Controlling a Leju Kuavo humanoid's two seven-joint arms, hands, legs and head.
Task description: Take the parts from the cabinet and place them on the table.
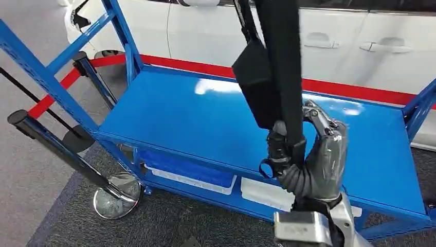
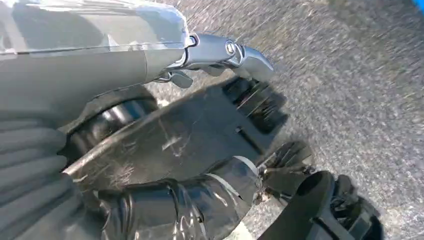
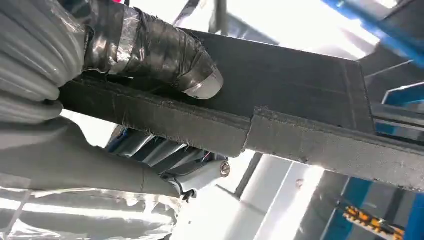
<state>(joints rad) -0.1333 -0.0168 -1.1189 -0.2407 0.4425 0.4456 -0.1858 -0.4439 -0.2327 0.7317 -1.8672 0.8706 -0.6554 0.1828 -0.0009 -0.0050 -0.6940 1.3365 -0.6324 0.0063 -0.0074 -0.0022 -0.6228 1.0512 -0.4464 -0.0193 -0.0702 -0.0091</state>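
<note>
A long black strip-shaped part (image 1: 284, 67) with a wider black flap on one side stands almost upright over the blue table (image 1: 205, 118). My right hand (image 1: 314, 160) grips its lower end, just above the table's near edge. In the right wrist view the thumb lies across the flat face of the black part (image 3: 300, 100) and the fingers curl under it. In the left wrist view my left hand (image 2: 100, 70) hangs over grey carpet with thumb and fingers apart and nothing held.
Under the table top a shelf carries a blue bin (image 1: 185, 171) and a white bin (image 1: 265, 193). A black barrier post on a chrome base (image 1: 118, 198) stands at the table's left. A white car (image 1: 329, 41) is parked behind.
</note>
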